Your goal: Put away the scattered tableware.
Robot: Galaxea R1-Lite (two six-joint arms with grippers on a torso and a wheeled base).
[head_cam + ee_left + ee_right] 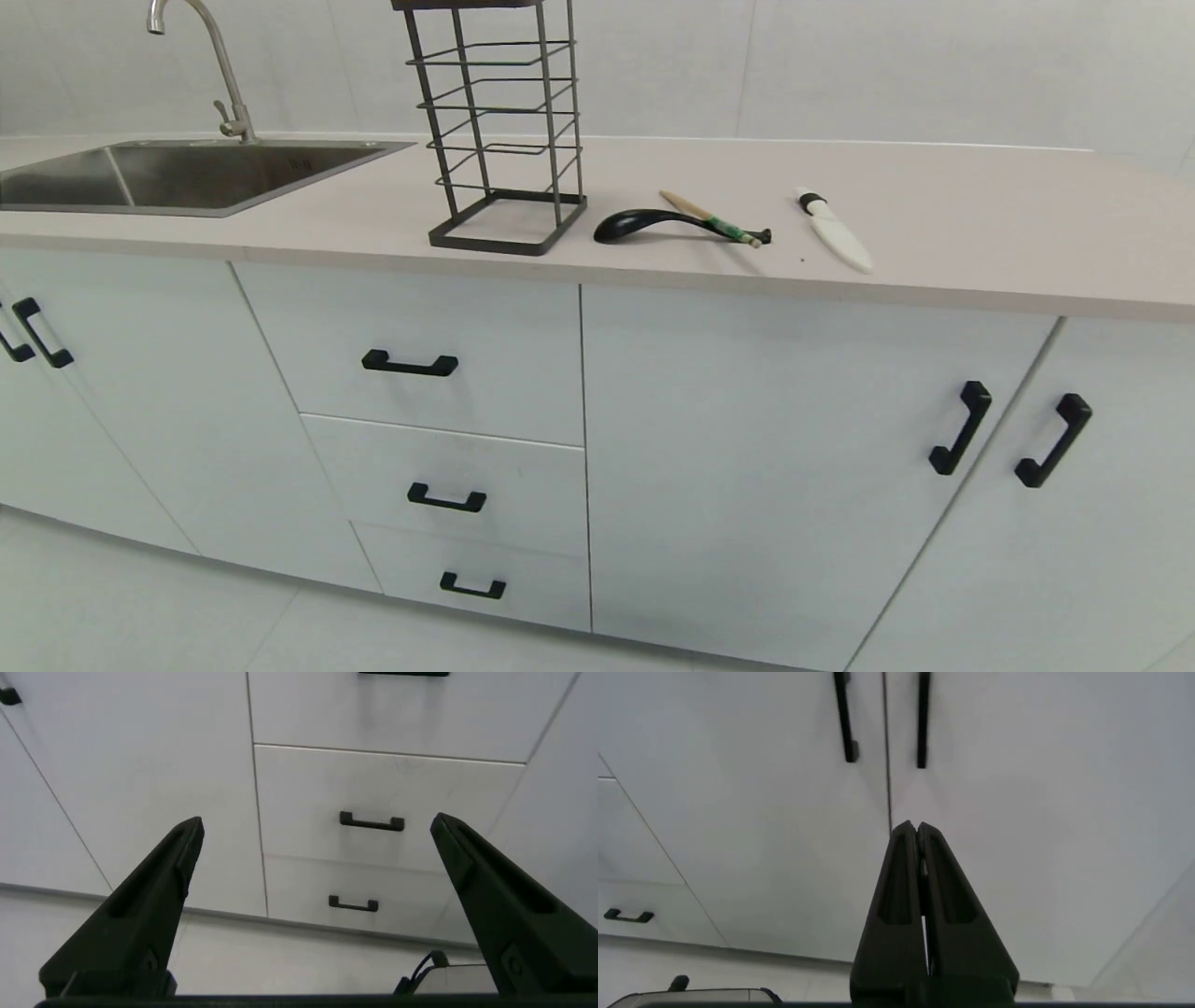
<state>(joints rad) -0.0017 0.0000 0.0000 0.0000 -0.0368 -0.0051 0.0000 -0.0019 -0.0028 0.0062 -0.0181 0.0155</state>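
Observation:
On the pale countertop (pixel 980 215) lie a black spoon (pixel 644 224), a pair of wooden chopsticks (pixel 709 219) crossing its handle, and a white knife (pixel 834 231) with a black band, to the right. A tall black wire rack (pixel 504 131) stands left of the spoon. My left gripper (pixel 318 835) hangs open in front of the lower drawers, nothing between its fingers. My right gripper (pixel 916 840) is shut and empty, facing the cabinet doors below the counter.
A steel sink (pixel 187 173) with a tap (pixel 201 56) sits at the counter's left end. Below are white drawers (pixel 420 364) and cabinet doors (pixel 775 457) with black handles. A tiled floor (pixel 140 616) lies in front.

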